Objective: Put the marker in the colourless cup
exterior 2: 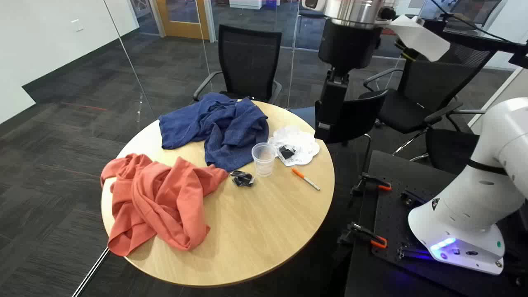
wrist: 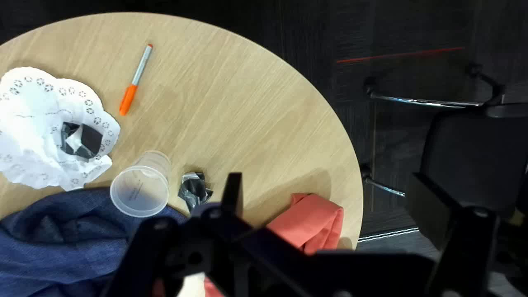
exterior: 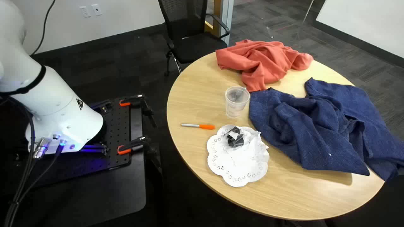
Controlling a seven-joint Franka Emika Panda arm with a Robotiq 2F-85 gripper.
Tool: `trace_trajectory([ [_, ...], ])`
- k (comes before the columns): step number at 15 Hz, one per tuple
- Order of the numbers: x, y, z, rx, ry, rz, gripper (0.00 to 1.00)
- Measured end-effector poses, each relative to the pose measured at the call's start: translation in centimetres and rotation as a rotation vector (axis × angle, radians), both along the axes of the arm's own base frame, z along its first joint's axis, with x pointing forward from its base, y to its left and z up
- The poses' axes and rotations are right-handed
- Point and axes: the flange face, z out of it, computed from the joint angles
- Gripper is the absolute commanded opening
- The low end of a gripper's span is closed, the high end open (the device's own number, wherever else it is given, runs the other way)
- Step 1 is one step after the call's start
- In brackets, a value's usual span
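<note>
The black two-fingered gripper (wrist: 326,187) is held high, spread wide, empty. Below, toward the colourless plastic cup (wrist: 140,187), the orange-and-silver marker (wrist: 137,78) is found near that cup, orange end closest, long axis roughly square to the opening. Beside the cup, the scalloped white doily (exterior: 236,168) should be avoided.

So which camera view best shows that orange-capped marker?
The wrist view: the orange-capped marker appears largest there, whole and unobstructed, its orange and silver colouring clear. Both exterior views also show it whole, lying near the paper doily, but smaller.
</note>
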Motion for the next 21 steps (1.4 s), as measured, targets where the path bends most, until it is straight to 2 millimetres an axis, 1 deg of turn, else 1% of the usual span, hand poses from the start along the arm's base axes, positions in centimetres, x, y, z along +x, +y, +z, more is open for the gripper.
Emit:
trace_trajectory([
  [12,0.0,0.0,0.0,0.0,0.0,0.0,1.0],
  [14,0.1,-0.2,0.0,0.0,0.001,-0.007,1.0],
  [17,0.6,-2.1,-0.8,0.005,0.014,-0.055,1.0],
  [21,1.4,-5.6,-3.7,0.0,0.032,-0.14,1.0],
])
